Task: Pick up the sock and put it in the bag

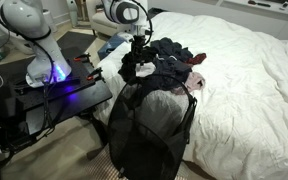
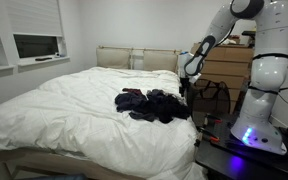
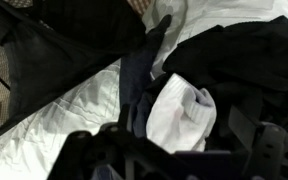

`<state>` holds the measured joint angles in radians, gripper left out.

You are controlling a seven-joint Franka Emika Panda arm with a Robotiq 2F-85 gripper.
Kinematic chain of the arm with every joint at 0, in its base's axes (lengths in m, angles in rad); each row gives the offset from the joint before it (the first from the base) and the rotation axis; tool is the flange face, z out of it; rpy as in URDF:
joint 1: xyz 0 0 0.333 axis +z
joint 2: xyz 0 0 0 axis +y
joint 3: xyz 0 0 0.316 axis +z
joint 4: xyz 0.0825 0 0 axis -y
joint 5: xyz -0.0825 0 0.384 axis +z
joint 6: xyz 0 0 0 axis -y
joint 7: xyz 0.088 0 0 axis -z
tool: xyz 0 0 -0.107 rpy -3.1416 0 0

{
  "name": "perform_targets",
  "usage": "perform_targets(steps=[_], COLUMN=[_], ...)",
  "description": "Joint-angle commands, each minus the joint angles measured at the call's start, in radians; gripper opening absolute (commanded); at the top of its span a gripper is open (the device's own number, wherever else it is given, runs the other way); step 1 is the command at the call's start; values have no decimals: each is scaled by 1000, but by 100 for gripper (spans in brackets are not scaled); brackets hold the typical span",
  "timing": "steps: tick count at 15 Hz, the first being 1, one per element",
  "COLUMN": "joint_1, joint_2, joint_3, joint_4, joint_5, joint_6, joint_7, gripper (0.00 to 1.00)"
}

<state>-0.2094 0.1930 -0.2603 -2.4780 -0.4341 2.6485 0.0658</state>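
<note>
A robot arm (image 2: 267, 45) reaches over a wide bed (image 1: 254, 90) covered in white bedding. In both exterior views the claw (image 1: 139, 47) (image 2: 187, 82) hangs over one side of a heap of dark clothes (image 1: 169, 55) (image 2: 149, 103). In an exterior view, this heap lies at the upper middle of the frame.

A tall black mesh bag (image 1: 134, 135) stands just beside the bed's edge, filling the lower middle of that frame. Its rim sits close under the heap. A larger white cloth (image 1: 156, 108) shows through the mesh near the top. In an exterior view from the far side of the bed, the bag (image 2: 212, 97) appears at right of centre. There it is just beyond the heap and below the claw.

In the wrist view the sock (image 3: 179, 115) sits at the centre of the frame. It is small, white and crumpled. It lies on the dark clothes (image 3: 244, 55), which spread across the upper right. White bedding shows at lower left and along the top. The bag's mesh (image 3: 34, 60) fills the upper left corner, near the sock but apart from it.

The claw (image 3: 174, 158) is a dark, blurred band along the bottom edge of the wrist view. It is directly below the sock, and the sock's lower edge meets it. The claw is spread wide, not gripping the sock.
</note>
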Motion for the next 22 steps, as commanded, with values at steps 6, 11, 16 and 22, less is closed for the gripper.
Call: perform_targets(steps=[6, 11, 16, 22], joint_1=[100, 129, 134, 134], joint_2=[140, 170, 177, 137], joint_3=[-86, -102, -107, -104], joint_4=[86, 100, 110, 92], joint_5=[-151, -132, -117, -100], joint_6=[93, 89, 70, 27], joint_7=[174, 172, 160, 142], gripper=[100, 58, 20, 0])
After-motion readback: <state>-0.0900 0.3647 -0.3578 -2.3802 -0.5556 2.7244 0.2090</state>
